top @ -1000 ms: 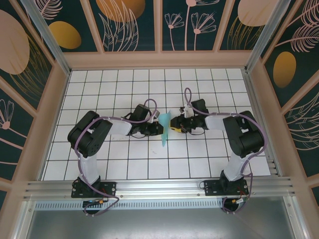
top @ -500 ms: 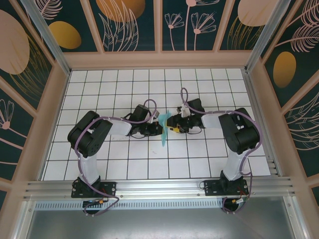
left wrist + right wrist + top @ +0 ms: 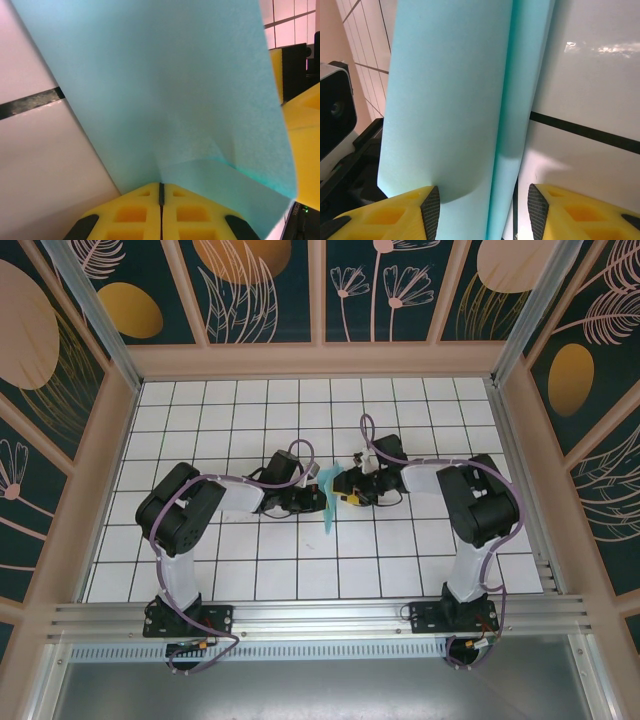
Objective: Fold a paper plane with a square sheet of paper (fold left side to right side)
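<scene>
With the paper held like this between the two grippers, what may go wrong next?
The left gripper alone is shut on the paper; a sideways pull may tear or crumple the thin sheet. The right gripper stands open around its folded layers, so they may spring apart and spoil the crease.

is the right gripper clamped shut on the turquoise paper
No, the right gripper has its fingers standing apart, and the paper passes between them with a gap left beside one finger.
</scene>
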Robot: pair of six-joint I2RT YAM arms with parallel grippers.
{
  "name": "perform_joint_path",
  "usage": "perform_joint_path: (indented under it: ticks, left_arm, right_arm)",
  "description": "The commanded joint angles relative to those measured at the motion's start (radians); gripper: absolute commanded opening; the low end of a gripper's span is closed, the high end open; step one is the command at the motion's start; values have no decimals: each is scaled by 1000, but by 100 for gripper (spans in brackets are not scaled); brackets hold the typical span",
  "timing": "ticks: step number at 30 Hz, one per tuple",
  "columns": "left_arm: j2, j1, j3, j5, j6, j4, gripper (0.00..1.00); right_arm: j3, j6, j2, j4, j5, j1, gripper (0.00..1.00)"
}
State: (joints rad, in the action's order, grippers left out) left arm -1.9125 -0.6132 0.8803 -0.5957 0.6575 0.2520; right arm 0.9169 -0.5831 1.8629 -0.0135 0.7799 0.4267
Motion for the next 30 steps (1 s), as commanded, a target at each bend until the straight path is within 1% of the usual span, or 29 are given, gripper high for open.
perform_joint_path:
  ticks: [1,6,16,18,20,22,25,27,30]
  left_arm:
    - [13,10,-18,10,-7,17,7]
    - [43,22,-29,11,-3,16,7]
    - [103,32,-32,3,4,12,15]
    - [120,37,-35,3,9,9,19]
    - [146,50,-42,4,18,8,27]
    - [181,68,-53,8,25,7,28]
    - [238,92,-66,5,31,6,33]
    - [244,95,-59,-13,31,6,36]
    - [226,96,-40,-53,34,21,37]
  right_arm:
    - [11,19,68,56,-100,17,53]
    - [10,11,76,55,-106,17,53]
    - [20,8,84,64,-114,18,53]
    - [21,8,84,68,-117,19,53]
    - [22,8,84,66,-116,18,52]
    - [21,8,85,65,-117,18,52]
    - [20,9,85,64,-116,18,52]
    - [20,9,87,64,-117,18,52]
    - [19,9,87,62,-117,19,52]
